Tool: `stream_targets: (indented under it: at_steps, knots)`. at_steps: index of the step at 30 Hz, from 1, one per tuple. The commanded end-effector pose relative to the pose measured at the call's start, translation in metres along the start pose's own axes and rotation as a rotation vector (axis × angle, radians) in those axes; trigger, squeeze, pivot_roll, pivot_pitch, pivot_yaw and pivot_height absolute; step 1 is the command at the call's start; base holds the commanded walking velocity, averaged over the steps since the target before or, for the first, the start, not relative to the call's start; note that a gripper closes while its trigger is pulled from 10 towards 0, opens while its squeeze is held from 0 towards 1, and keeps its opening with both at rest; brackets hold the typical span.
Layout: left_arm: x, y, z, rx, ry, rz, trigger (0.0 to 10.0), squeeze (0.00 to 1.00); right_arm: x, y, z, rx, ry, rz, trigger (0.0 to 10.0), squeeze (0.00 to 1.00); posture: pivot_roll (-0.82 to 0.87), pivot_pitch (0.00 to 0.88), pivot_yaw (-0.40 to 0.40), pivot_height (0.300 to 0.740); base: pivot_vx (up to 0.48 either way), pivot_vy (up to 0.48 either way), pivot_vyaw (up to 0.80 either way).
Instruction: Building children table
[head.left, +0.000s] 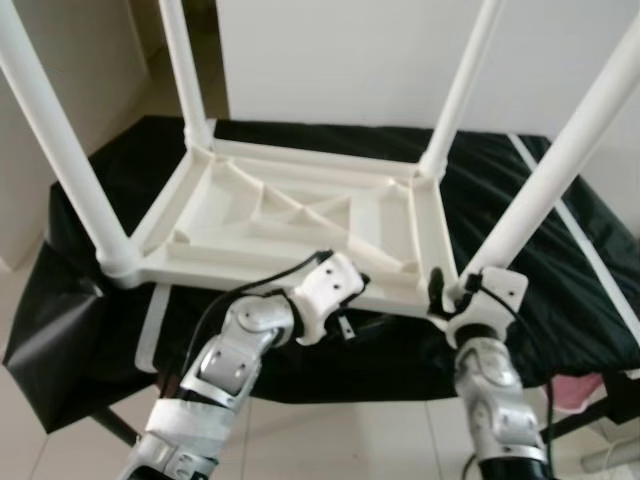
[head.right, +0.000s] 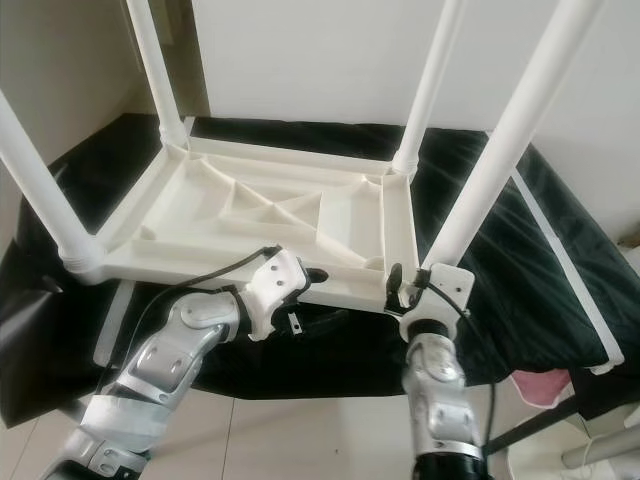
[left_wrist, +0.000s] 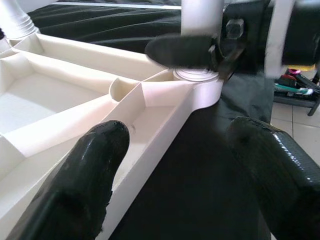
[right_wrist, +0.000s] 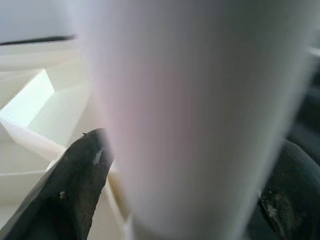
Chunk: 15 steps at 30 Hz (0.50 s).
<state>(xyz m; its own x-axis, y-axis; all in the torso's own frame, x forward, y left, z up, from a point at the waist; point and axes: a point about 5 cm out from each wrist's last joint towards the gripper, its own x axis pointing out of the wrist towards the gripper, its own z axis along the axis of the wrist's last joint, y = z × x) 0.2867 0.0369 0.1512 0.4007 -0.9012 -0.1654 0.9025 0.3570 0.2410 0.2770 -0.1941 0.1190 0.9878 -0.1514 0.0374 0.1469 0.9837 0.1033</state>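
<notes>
Right end effector clamps the base of the near right leg of the white plastic children's table, which lies upside down on a black-covered desk. Left end effector, fingers apart, straddles the table's near rim. The left wrist view adds coloured items on a low shelf beyond. No writing is legible.

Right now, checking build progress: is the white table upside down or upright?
Upside down: the table top lies ribbed underside up on the black cloth, legs pointing upward.
</notes>
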Motion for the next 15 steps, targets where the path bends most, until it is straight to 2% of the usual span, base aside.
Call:
stream_targets:
  at_steps: [1, 4, 5, 8, 10, 11, 12, 15]
  knots:
    - [0.002, 0.001, 0.002, 0.012, -0.004, 0.03, 10.0, 0.0, -0.001, -0.003, -0.003, 0.012, 0.009, 0.029, 10.0, 1.0, -0.02, 0.0, -0.046, 0.74, 0.0, 0.0, 0.0]
    - [0.003, 0.0, 0.002, 0.012, -0.006, 0.026, 10.0, 0.0, 0.002, -0.007, -0.005, 0.0, 0.016, 0.081, 10.0, 1.0, -0.03, 0.0, -0.046, 0.74, 0.0, 0.0, 0.0]
    - [0.003, -0.001, 0.002, 0.012, -0.007, 0.024, 10.0, 0.0, 0.005, -0.01, -0.003, -0.028, 0.014, 0.147, 10.0, 0.0, -0.03, 0.0, -0.052, 0.74, 0.0, 0.0, 0.0]
    - [0.004, -0.001, 0.002, 0.013, -0.008, 0.024, 10.0, 0.0, 0.007, -0.012, -0.001, -0.052, 0.013, 0.204, 10.0, 0.0, -0.03, 0.0, -0.055, 0.74, 0.0, 0.0, 0.0]
    - [0.004, 0.0, 0.002, 0.012, -0.011, 0.03, 10.0, 0.0, 0.01, -0.015, 0.002, -0.107, 0.021, 0.32, 10.0, 0.0, -0.02, 0.0, -0.06, 0.74, 0.0, 0.0, 0.0]
    - [0.004, 0.0, 0.002, 0.012, -0.011, 0.03, 10.0, 0.0, 0.01, -0.015, 0.002, -0.107, 0.021, 0.32, 10.0, 0.0, -0.02, 0.0, -0.06, 0.74, 0.0, 0.0, 0.0]
    - [0.004, 0.0, 0.003, 0.012, -0.012, 0.034, 10.0, 0.0, 0.013, -0.017, 0.003, -0.139, 0.028, 0.377, 10.0, 0.0, -0.02, 0.0, -0.06, 0.74, 0.0, 0.0, 0.0]
    - [0.003, 0.001, 0.003, 0.013, -0.013, 0.038, 10.0, 0.0, 0.017, -0.02, 0.005, -0.18, 0.038, 0.448, 10.0, 0.0, -0.02, 0.0, -0.062, 0.74, 0.0, 0.0, 0.0]
